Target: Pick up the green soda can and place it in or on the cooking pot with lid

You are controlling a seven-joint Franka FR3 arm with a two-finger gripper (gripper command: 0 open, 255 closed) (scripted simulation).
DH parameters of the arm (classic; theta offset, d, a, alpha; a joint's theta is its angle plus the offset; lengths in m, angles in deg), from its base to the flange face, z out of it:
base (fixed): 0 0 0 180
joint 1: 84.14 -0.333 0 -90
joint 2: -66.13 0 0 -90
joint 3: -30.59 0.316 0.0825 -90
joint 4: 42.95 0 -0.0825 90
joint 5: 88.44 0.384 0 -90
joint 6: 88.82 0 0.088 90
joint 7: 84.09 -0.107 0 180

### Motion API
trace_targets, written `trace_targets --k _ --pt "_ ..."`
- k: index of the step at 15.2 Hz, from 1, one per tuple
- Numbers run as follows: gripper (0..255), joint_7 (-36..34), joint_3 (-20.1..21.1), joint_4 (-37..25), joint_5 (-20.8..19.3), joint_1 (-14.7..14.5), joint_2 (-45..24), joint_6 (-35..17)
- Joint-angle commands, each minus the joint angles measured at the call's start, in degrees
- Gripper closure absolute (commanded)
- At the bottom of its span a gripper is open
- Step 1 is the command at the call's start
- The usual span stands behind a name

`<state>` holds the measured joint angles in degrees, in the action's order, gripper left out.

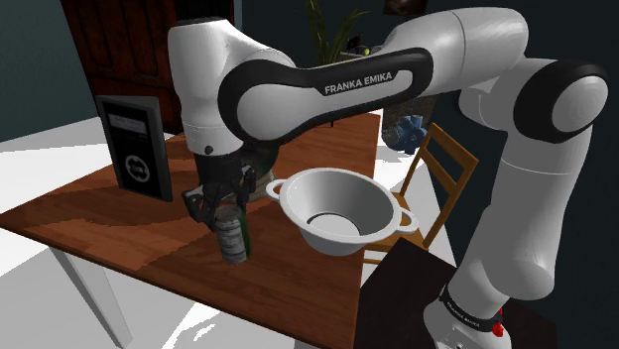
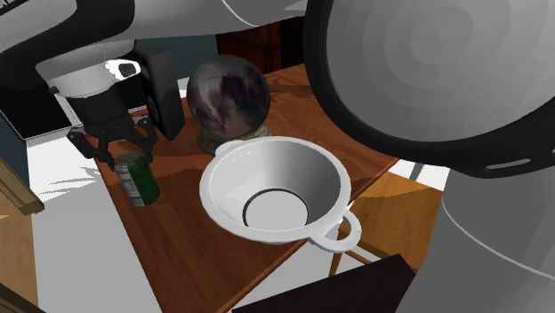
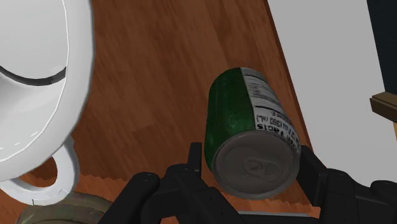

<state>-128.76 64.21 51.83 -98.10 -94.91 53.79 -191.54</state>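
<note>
A green soda can (image 1: pixel 234 241) (image 2: pixel 140 178) (image 3: pixel 245 121) with a white label and silver top stands upright near the wooden table's front edge. My black gripper (image 1: pixel 226 213) (image 2: pixel 127 156) (image 3: pixel 254 167) comes down from above and is shut on the can's upper part, one finger on each side. Whether the can's base still touches the table I cannot tell. The cooking pot (image 1: pixel 367 203) (image 2: pixel 231 178) (image 3: pixel 38 76) is white, wide and open with two loop handles, and has no lid on it. It sits just beside the can, toward the shoulder view's right.
A dark glass globe on a stand (image 2: pixel 228 93) sits behind the pot. A black box-like panel (image 1: pixel 134 144) (image 2: pixel 164 84) stands upright at the table's back. A wooden chair (image 1: pixel 441 159) is beyond the table's right side. The table edge (image 1: pixel 198 288) runs close to the can.
</note>
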Motion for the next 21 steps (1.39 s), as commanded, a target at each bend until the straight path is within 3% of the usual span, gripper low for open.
trace_targets --k 1,21 --pt "255 0.1 0.1 -1.4 0.2 -0.1 0.2 1.6" --pt "255 0.3 0.6 -20.2 -1.2 -2.4 -2.5 18.0"
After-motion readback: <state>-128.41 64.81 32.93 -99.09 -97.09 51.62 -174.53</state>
